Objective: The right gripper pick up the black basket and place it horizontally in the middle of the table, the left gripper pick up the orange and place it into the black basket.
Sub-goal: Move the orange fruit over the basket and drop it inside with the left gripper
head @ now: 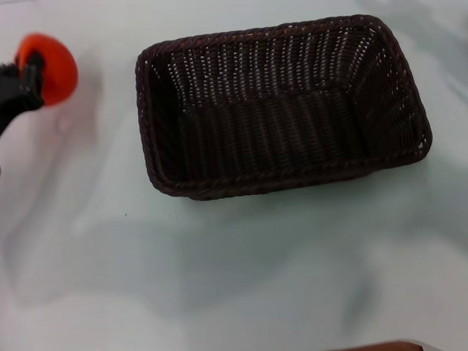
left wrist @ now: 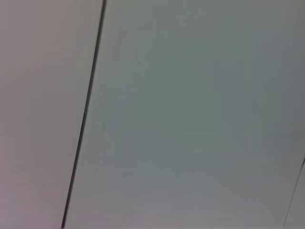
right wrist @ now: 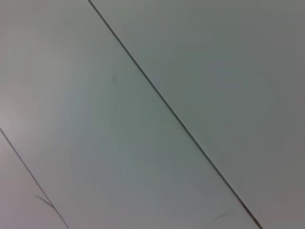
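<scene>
The black basket (head: pixel 281 103) lies lengthwise across the middle of the white table (head: pixel 223 285), open side up and empty. My left gripper (head: pixel 34 75) is at the far left edge of the head view, shut on the orange (head: pixel 50 67), which it holds left of the basket and apart from it. The right gripper is out of view. Both wrist views show only a pale flat surface with thin dark lines.
A brown edge (head: pixel 358 350) shows at the bottom of the head view. Soft grey shadows lie on the table in front of the basket.
</scene>
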### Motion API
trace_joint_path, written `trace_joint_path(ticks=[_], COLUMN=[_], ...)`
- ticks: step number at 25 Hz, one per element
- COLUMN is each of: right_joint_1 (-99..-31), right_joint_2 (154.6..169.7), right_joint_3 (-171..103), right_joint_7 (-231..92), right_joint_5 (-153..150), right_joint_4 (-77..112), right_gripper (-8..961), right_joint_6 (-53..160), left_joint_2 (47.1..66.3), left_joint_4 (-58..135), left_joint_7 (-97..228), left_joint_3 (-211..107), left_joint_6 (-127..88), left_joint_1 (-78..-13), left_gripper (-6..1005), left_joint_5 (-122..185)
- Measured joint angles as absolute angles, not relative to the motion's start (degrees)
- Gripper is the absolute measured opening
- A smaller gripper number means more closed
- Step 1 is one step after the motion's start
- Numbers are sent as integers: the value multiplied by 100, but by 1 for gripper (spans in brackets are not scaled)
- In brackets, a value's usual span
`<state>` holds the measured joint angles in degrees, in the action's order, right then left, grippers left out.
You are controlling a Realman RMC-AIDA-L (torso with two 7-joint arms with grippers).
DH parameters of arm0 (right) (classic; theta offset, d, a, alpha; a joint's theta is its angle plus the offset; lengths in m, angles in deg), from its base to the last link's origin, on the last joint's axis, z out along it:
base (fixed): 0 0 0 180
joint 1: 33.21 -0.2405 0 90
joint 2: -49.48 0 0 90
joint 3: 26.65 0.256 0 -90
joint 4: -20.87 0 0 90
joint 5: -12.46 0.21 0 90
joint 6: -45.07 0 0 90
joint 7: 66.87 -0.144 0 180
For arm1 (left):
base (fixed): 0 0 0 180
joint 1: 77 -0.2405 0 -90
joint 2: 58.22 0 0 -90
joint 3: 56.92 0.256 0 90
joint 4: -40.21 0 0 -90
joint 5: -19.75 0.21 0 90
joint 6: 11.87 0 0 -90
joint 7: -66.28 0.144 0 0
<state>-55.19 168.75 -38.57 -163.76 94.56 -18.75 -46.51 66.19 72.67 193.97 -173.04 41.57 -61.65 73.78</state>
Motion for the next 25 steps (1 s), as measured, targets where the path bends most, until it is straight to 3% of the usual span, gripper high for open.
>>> trace_joint_path(ticks=[11,23,25], right_joint_1=[-5576,-5552,-5516], right_joint_2=[16883,16900,16902], right_joint_3=[-3858,-3822,-3770], right_joint_7=[-16357,-16206,-15967], right_joint_5=[9465,9524,9682], right_joint_4=[-1858,-1795,-1600], right_gripper=[626,627,627], right_joint_6=[-4707,-4895,-4908], left_joint_2=[6630,6641,6641], left_joint_4=[7224,6705,6508], left_joint_7=[19352,19599,19743], left_joint_3=[-17217,-15562,-15526], left_joint_6=[6738,6781,6781], left_joint_1=[-6235,-5493,-5416], left_gripper=[62,50,115], left_joint_5=[7361,7230,7115])
